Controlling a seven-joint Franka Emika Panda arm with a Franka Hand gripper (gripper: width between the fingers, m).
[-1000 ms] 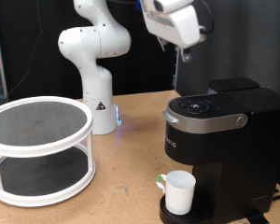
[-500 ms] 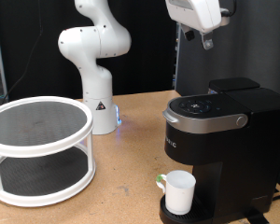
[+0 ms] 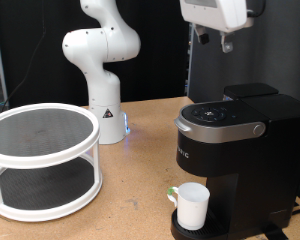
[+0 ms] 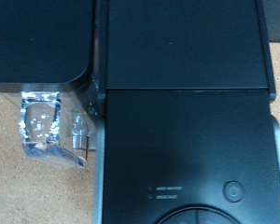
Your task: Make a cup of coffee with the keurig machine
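Note:
The keurig machine [image 3: 235, 150] stands at the exterior view's right, black, with its silver-grey lid handle [image 3: 225, 127] down. The cup [image 3: 193, 206], white with a greenish handle, stands on the drip tray [image 3: 180, 228] under the spout. My gripper [image 3: 213, 40] hangs high above the machine's top, apart from it, with two dark fingers showing a gap and nothing between them. The wrist view looks straight down on the machine's black top [image 4: 187, 56] and a round button [image 4: 233, 190]; the gripper's fingers do not show there.
A white two-tier round rack [image 3: 40, 160] stands at the exterior view's left. The white arm base [image 3: 102, 70] is behind it at the centre. The machine's clear water reservoir shows under its black lid in the wrist view.
The gripper has moved towards the exterior view's right and slightly up, from above the lid's left side to over the machine's back. The cup and the machine have not moved.

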